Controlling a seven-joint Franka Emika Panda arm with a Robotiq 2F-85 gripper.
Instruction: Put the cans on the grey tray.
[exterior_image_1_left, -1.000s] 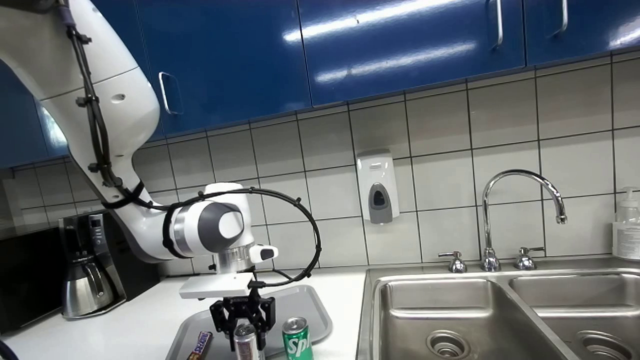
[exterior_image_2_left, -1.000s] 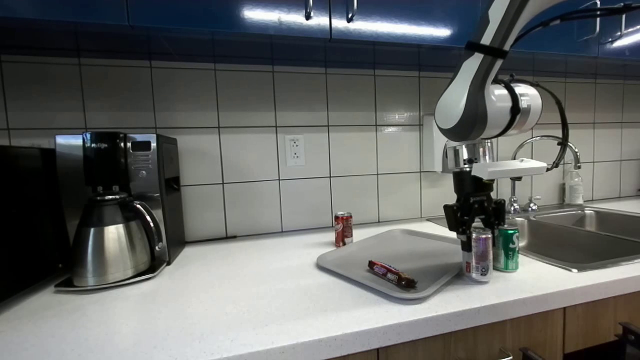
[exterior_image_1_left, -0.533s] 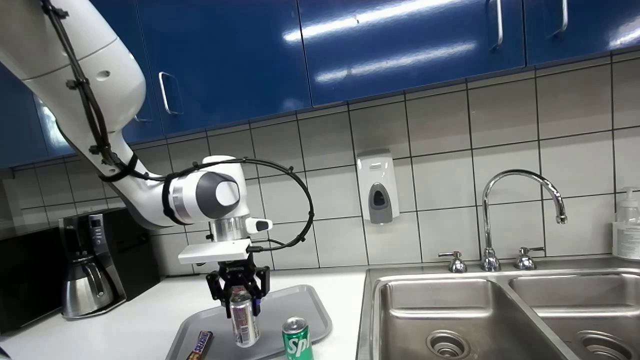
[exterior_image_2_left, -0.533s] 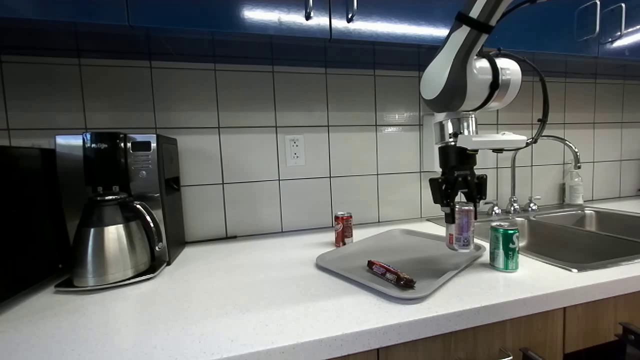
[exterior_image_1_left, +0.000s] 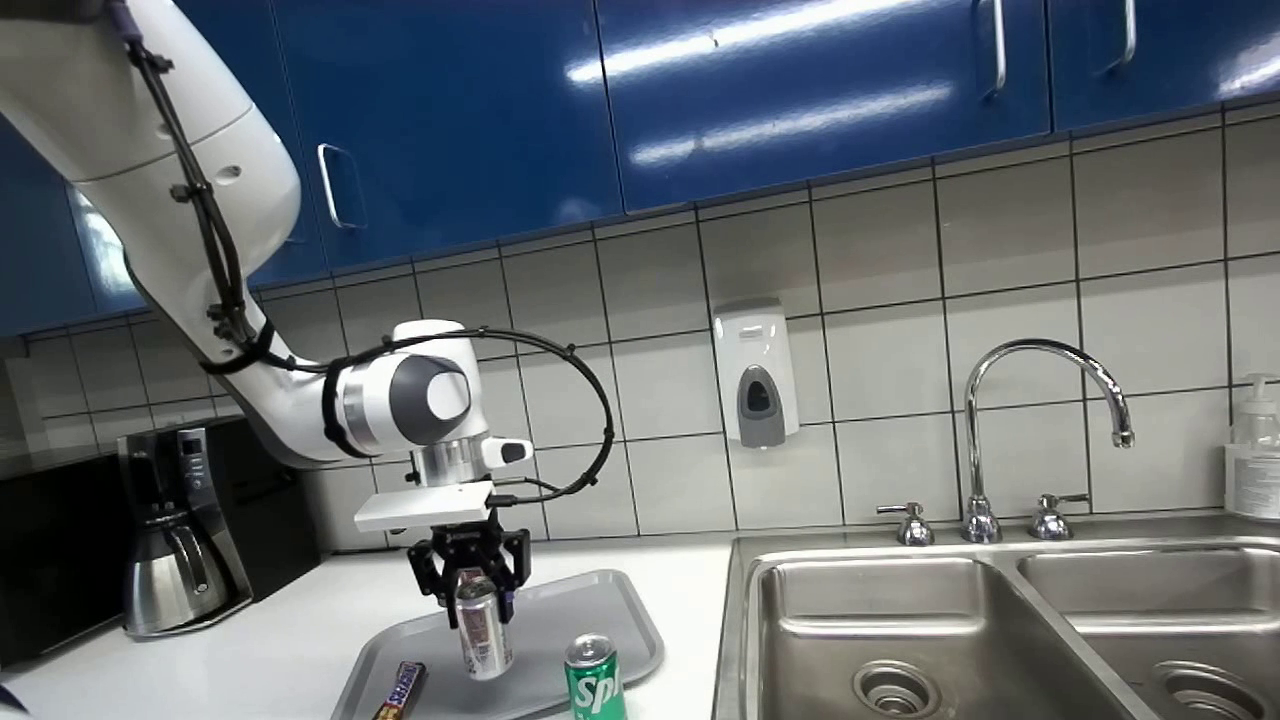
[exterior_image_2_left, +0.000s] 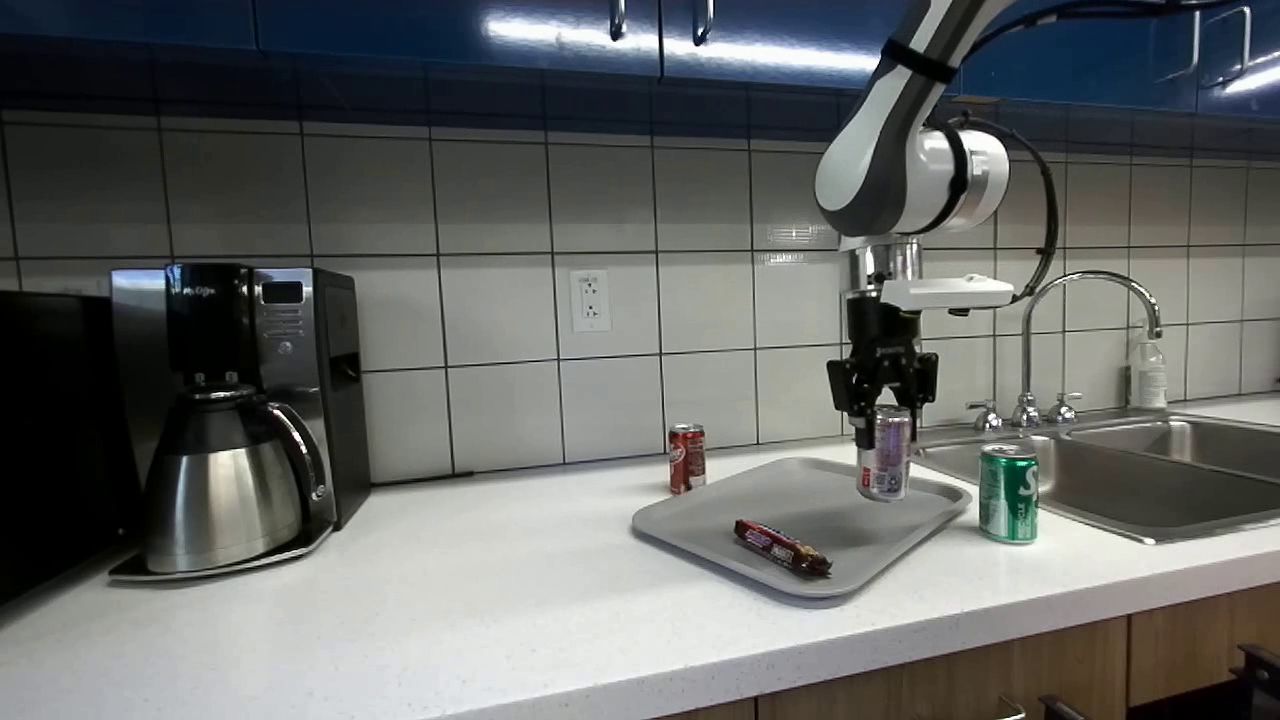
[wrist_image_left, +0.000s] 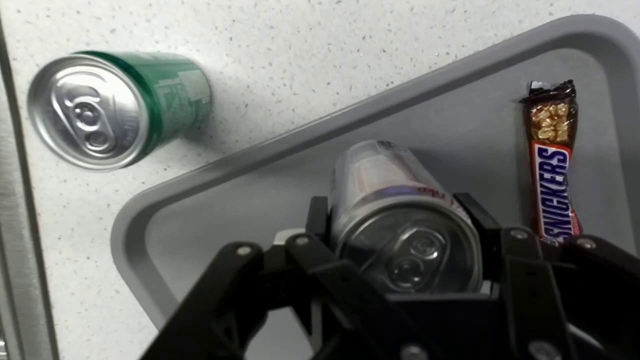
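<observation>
My gripper (exterior_image_2_left: 888, 432) is shut on the silvery can (exterior_image_2_left: 885, 470), a finger pressed to each side near its top. The can hangs slightly tilted above the grey tray (exterior_image_2_left: 700, 520), over the end nearer the sink. In the wrist view the tray's rim (wrist_image_left: 320, 122) runs behind the held can (wrist_image_left: 385, 175). The green can (exterior_image_2_left: 1008, 495) stands upright on the counter just off the tray's sink-side end, and the green can (wrist_image_left: 175, 95) also shows at upper left in the wrist view. Against the back wall, beyond the tray, stands the dark red can (exterior_image_2_left: 687, 460).
A Snickers bar (exterior_image_2_left: 783, 548) lies on the tray. Beside the counter is the steel sink (exterior_image_1_left: 880, 650) with its curved faucet (exterior_image_1_left: 1045, 345). A coffee maker with a steel pot (exterior_image_2_left: 230, 480) occupies the opposite end. Blue cabinets (exterior_image_1_left: 450, 120) hang overhead.
The silvery can has been lifted off the counter beside the green can and carried over the tray, away from the sink. Over the last half second it has moved a little further that way.
</observation>
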